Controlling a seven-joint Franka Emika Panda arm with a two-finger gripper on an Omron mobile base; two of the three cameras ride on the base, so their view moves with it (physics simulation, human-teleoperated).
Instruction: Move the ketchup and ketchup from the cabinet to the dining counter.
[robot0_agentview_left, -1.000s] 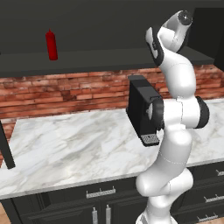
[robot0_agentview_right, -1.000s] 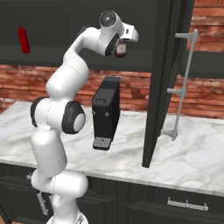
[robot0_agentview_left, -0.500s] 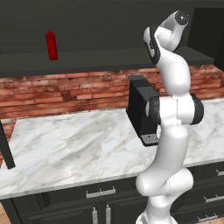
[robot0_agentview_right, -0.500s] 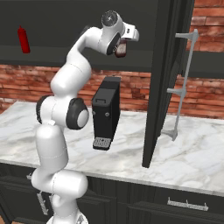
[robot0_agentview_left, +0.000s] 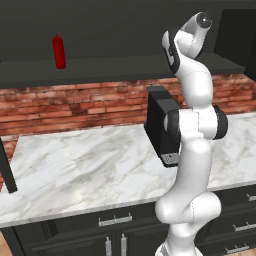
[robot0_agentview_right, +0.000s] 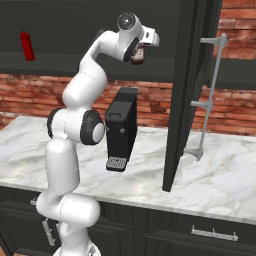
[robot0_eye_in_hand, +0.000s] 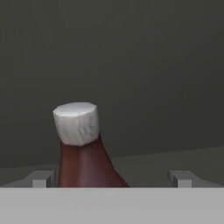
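Nearest to the cameras are the black lower cabinets (robot0_agentview_left: 75, 232) with short silver handles, and on top of them lies the white-grey marble desk (robot0_agentview_left: 85, 165). On the desk, near the middle, stands a black coffee machine (robot0_agentview_right: 121, 131), just in front of the red brick wall (robot0_agentview_left: 75, 102). In the right base view an open black cabinet door (robot0_agentview_right: 185, 90) stands upright on the right side, and beyond it a long silver bar handle (robot0_agentview_right: 207, 97) is visible.

The white arm rises from the base and reaches up to the dark cabinet shelf (robot0_agentview_left: 100, 67) above the brick wall. The fingers (robot0_eye_in_hand: 113, 179) are spread wide and hold nothing. In the hand view the two tips stand low, one on each side, and the dark ketchup bottle (robot0_eye_in_hand: 85, 164) is between them, closer to the left tip. I cannot tell if this tip touches it. This bottle is maroon-brown with a narrow neck and a white cap (robot0_eye_in_hand: 76, 122), and it stands upright on the shelf. In the right base view it shows as a small dark shape (robot0_agentview_right: 138, 56) just below the hand.

The red ketchup bottle (robot0_agentview_left: 59, 51) stands upright on the same shelf, far to the left, well apart from the hand. Behind both bottles is the dark back wall of the cabinet (robot0_eye_in_hand: 131, 65).
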